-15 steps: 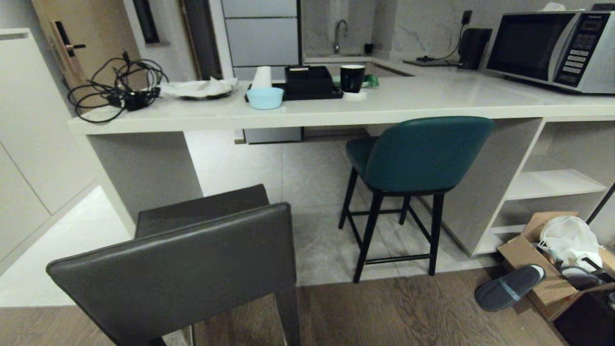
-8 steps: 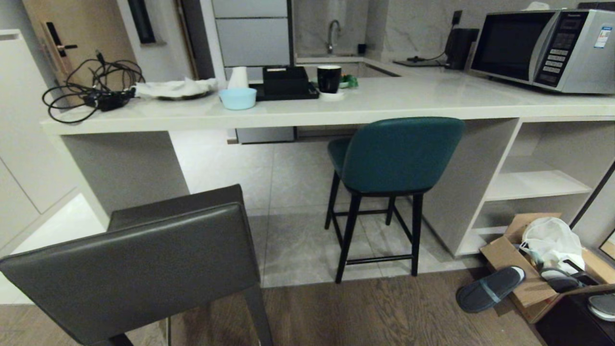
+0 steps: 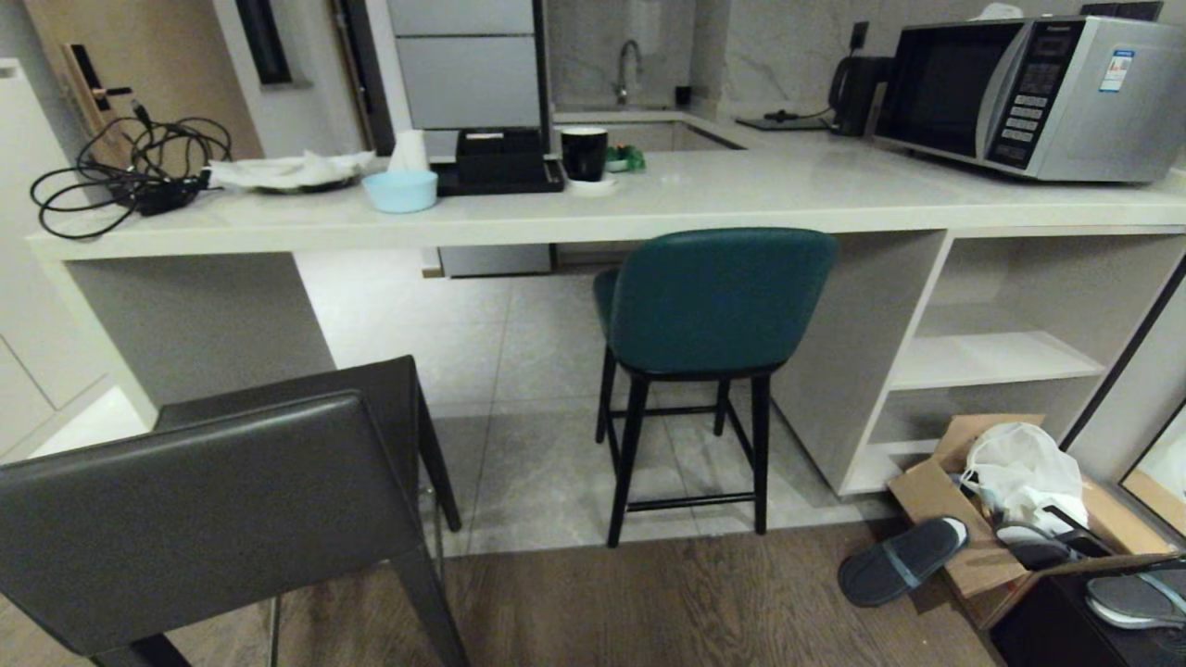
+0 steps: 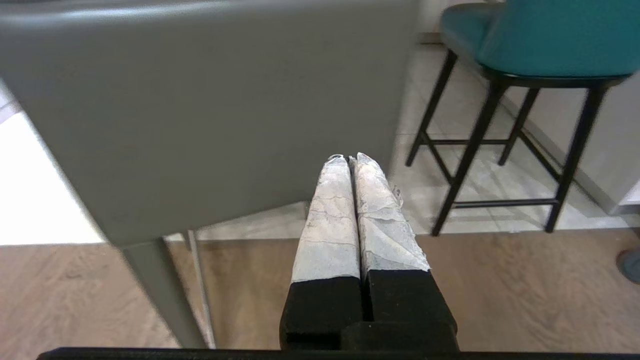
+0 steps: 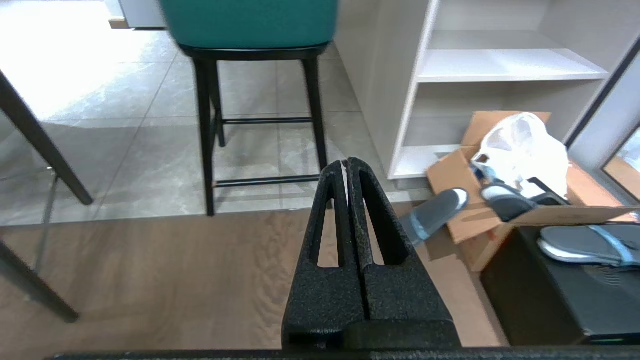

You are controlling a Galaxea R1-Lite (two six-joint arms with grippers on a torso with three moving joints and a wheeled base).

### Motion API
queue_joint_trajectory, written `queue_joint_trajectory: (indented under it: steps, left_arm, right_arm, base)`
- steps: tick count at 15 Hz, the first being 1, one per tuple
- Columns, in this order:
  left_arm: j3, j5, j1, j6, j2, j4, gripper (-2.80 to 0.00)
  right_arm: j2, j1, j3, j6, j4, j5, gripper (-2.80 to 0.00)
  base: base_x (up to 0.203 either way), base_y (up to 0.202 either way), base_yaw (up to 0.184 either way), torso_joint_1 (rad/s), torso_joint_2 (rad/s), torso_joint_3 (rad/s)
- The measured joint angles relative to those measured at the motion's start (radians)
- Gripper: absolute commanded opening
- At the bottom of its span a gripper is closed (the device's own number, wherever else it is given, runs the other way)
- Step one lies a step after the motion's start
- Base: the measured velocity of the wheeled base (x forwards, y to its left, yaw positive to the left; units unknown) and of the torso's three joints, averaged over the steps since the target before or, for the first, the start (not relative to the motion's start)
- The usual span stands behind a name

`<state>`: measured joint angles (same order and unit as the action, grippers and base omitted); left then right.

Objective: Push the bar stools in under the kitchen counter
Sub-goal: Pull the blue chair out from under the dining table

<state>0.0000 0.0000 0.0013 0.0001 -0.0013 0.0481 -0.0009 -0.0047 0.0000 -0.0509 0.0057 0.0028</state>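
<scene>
Head view first: we see the long white table (image 3: 760,199) running left to right across the frame, open shelves (image 3: 991,357) at its right end. Teal stool (image 3: 713,306) stands upright at the table's front edge, curved back facing us, seat pointing in under the slab, black legs on the grey tiles. Grey stool (image 3: 213,491) sits nearer us at lower left, close to the table, its low back toward us and seat pointing toward the table, turned slightly off square. On the table we note a cable tangle (image 3: 120,176), light blue bowl (image 3: 400,190), black mug (image 3: 584,153) and microwave (image 3: 1028,93). Cardboard box (image 3: 964,528) and a slipper (image 3: 903,560) lie on the floor at right. Neither arm shows here.

Left wrist view: our left gripper (image 4: 352,159) is clenched, taped fingers pressed together, empty, tips well short of the grey stool's back panel (image 4: 200,110). Teal stool (image 4: 545,40) shows beyond.

Right wrist view: our right gripper (image 5: 346,162) is clenched and empty too, hanging over the wood floor, aimed toward the teal stool's legs (image 5: 260,120), well apart from them.
</scene>
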Motion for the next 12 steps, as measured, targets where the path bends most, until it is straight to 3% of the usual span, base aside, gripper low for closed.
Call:
queue_joint_trajectory:
  steps: [12]
  left_arm:
    - [0.0, 0.0, 0.0, -0.008, 0.0, 0.0, -2.8]
  right_arm:
    - [0.0, 0.0, 0.0, -0.001, 0.001, 0.003, -2.8]
  base:
    - [0.0, -0.194, 0.003, 0.001, 0.0, 0.002]
